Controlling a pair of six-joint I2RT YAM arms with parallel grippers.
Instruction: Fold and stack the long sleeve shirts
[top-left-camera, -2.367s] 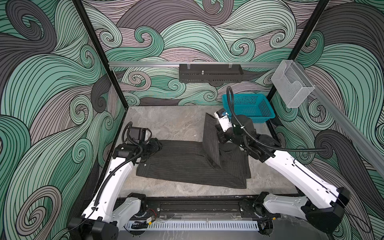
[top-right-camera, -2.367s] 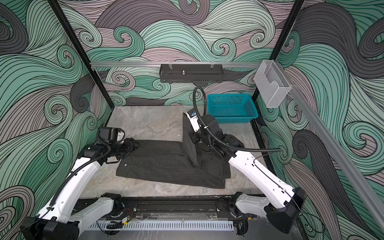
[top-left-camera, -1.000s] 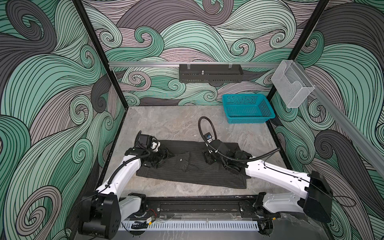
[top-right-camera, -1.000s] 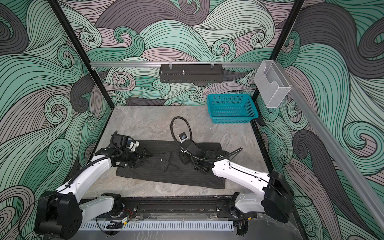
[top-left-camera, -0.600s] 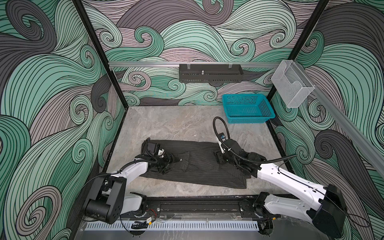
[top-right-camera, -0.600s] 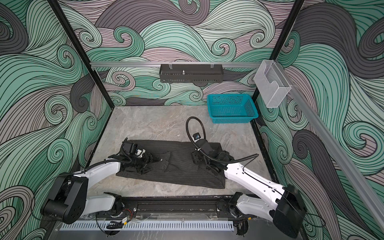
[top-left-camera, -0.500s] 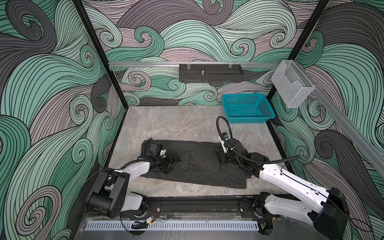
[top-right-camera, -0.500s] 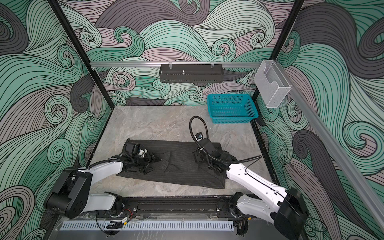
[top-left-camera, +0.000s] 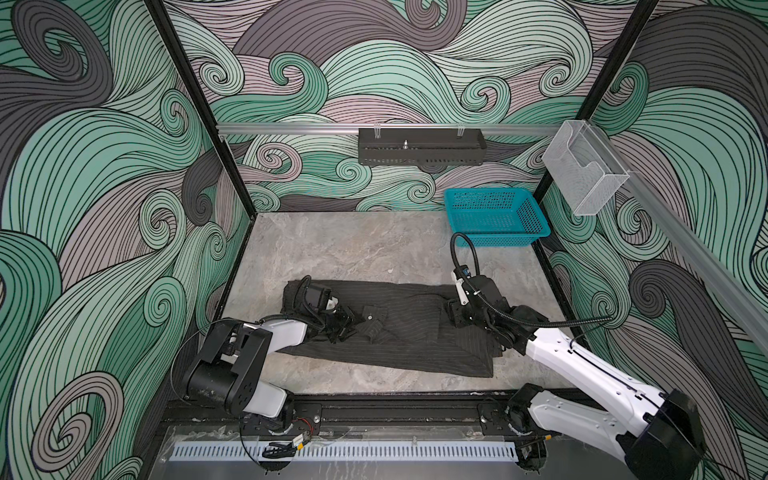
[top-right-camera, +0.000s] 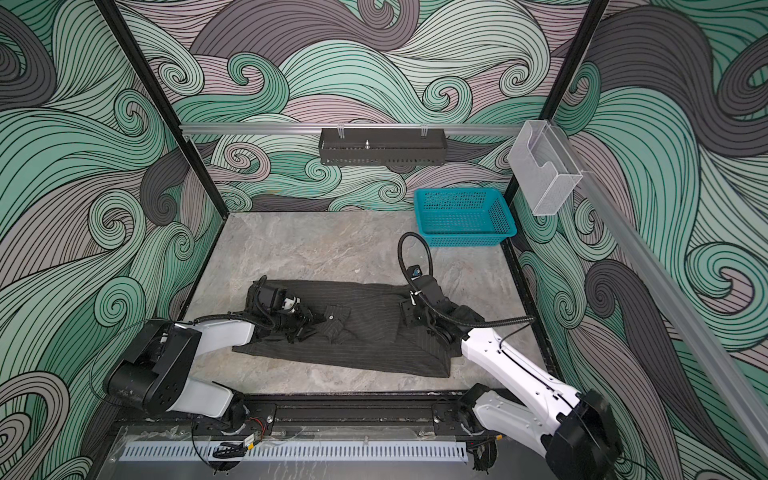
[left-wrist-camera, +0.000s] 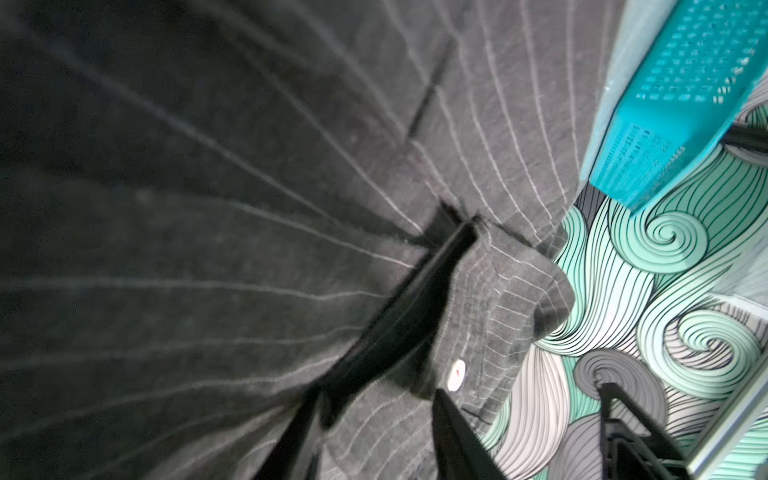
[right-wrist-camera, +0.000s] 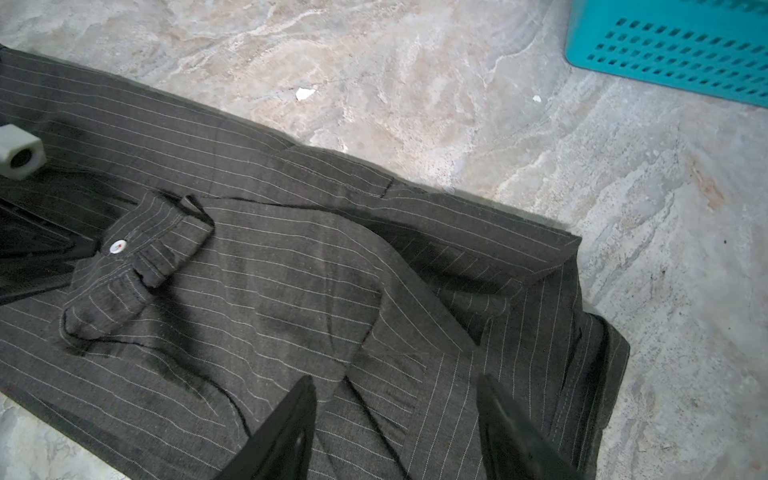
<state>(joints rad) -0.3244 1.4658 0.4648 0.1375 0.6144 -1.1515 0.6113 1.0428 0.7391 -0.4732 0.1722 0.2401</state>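
front rail (top-left-camera: 395, 411): nearest you, black, along the table's front edge; both arm bases sit on it.
left arm (top-left-camera: 282, 332): you see it folded low, reaching in from the left onto the shirt's left end.
left claw (left-wrist-camera: 378, 395): you find its jaws apart, astride the edge of the cuff, one finger (left-wrist-camera: 453, 440) just beside the button; no pinch shows.
right arm (top-left-camera: 582, 370): it reaches in from the front right, with the wrist low over the shirt's right end.
right claw (right-wrist-camera: 395, 382): your wrist view shows the jaws wide apart and holding nothing, both fingers (right-wrist-camera: 286, 436) low over the striped cloth; you cannot tell whether they touch it.
shirt (top-left-camera: 411, 328): dark with pale pinstripes, lying on the table as a long band running left to right in the near half, between your two claws; the right end is bunched beneath the right wrist.
cuff (right-wrist-camera: 137, 257): rumpled, lying on top of the shirt's body toward its left part, touching the left claw.
button (right-wrist-camera: 117, 247): whitish, on the cuff, facing up.
table (top-left-camera: 353, 249): grey marbled top; you can see two small pale flecks (right-wrist-camera: 305, 93) on it just beyond the shirt.
basket (top-left-camera: 494, 216): teal mesh, in the table's far right corner, well apart from the shirt.
tray (top-left-camera: 420, 146): black, perforated, hung on the back wall's rail.
bin (top-left-camera: 582, 174): silver-grey wire mesh, mounted on the right wall's rail, above the basket.
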